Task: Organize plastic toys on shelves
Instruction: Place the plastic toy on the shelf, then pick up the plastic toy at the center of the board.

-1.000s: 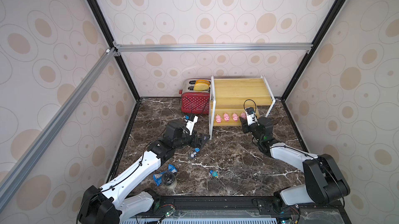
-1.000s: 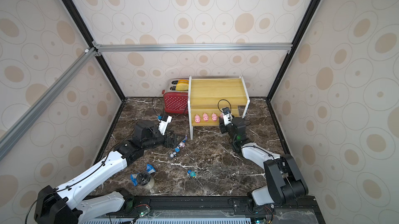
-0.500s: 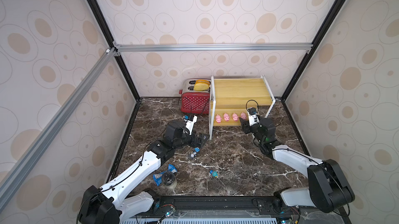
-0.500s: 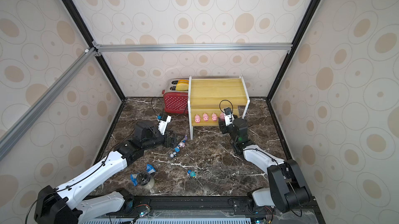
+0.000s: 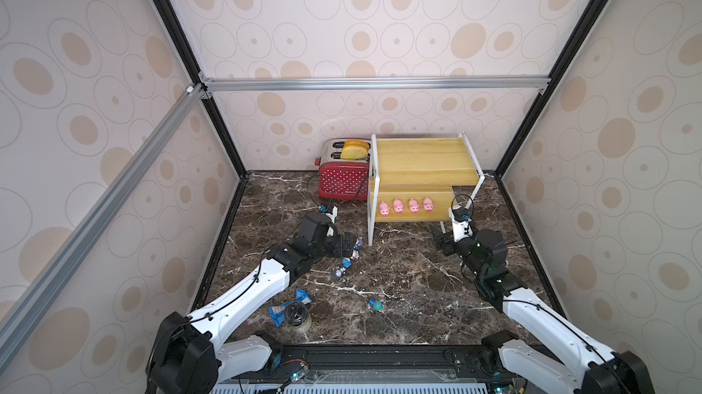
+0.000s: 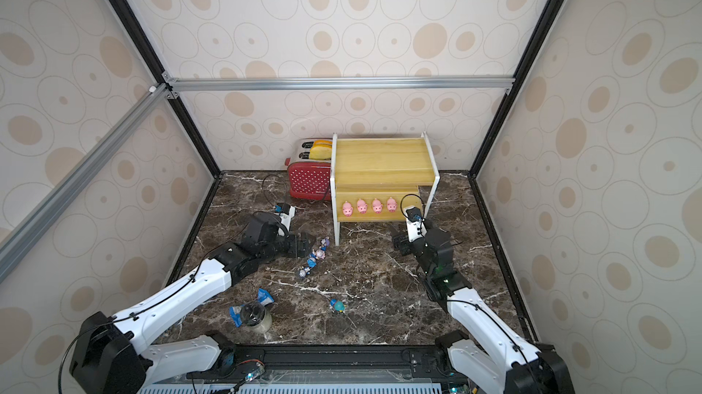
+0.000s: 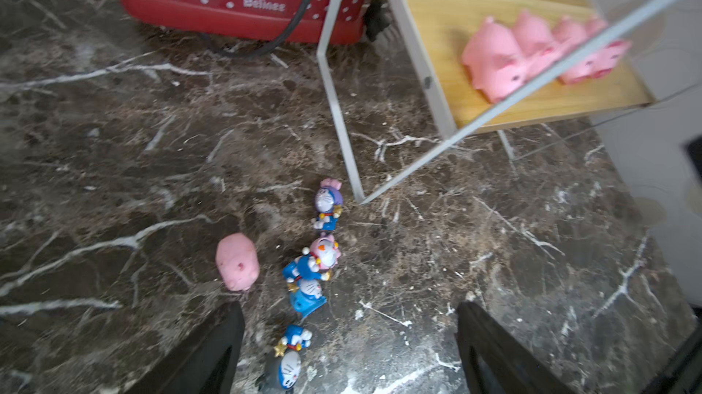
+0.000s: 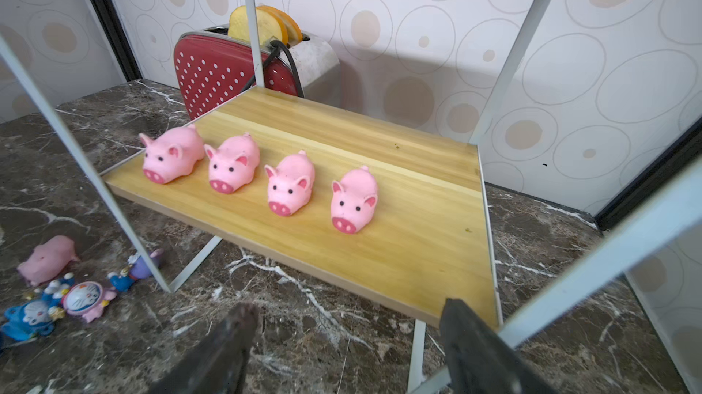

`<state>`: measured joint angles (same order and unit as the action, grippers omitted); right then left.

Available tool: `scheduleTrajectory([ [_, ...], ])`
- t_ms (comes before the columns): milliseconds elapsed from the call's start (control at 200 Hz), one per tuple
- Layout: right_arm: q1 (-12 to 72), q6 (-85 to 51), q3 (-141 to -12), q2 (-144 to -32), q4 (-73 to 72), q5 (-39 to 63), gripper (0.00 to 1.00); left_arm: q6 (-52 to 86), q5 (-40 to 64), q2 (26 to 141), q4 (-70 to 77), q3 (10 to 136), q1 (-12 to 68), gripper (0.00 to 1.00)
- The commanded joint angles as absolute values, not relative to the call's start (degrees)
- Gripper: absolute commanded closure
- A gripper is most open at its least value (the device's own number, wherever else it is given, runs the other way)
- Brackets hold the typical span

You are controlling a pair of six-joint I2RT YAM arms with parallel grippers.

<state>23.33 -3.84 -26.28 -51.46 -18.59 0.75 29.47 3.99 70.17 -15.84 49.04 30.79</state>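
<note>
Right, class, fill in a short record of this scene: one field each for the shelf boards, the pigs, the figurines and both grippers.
Lower board: four pink pigs in a row, upright
Upper board: no toys
Figurines: clustered on the tabletop; lone figurine apart, nearer the front
Fifth pig: on the tabletop, beside the figurines
Left gripper: open, empty, by the figurines
Right gripper: open, empty, facing the lower board

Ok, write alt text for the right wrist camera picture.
Four pink pigs stand in a row, snouts toward the camera, on the lower yellow shelf board, and the right arm's open fingers are empty in the foreground. A fifth pig and cartoon figurines lie on the marble tabletop nearby, with a red polka-dot toaster behind.
</note>
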Motion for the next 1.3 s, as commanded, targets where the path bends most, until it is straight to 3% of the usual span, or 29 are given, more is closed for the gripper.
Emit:
scheduleTrajectory([
  [0,23.5,-6.4,-25.5,-47.3,-6.6,3.2,0.2,31.6,0.9,74.7,-19.5,51.1,27.3,0.21],
  [230,25.5,-9.3,-23.6,-46.3,-4.4,8.4,0.2,29.9,7.2,86.8,-20.3,54.0,21.5,0.44],
  [361,27.1,-10.0,-24.4,-48.8,-4.8,9.2,0.2,31.0,13.3,90.4,-17.6,53.1,16.4,0.48],
  [706,28.9,-9.9,-24.2,-51.3,-7.4,9.2,0.19,32.0,18.5,98.4,-16.0,53.5,15.9,0.6],
  [997,29.7,-10.2,-24.7,-53.8,-7.6,10.0,0.19,34.5,23.4,95.2,-11.9,51.1,15.9,1.0],
  [1292,30.1,-11.0,-28.4,-55.6,-2.1,13.1,0.19,27.5,17.8,82.4,-13.4,47.7,19.7,1.0],
])
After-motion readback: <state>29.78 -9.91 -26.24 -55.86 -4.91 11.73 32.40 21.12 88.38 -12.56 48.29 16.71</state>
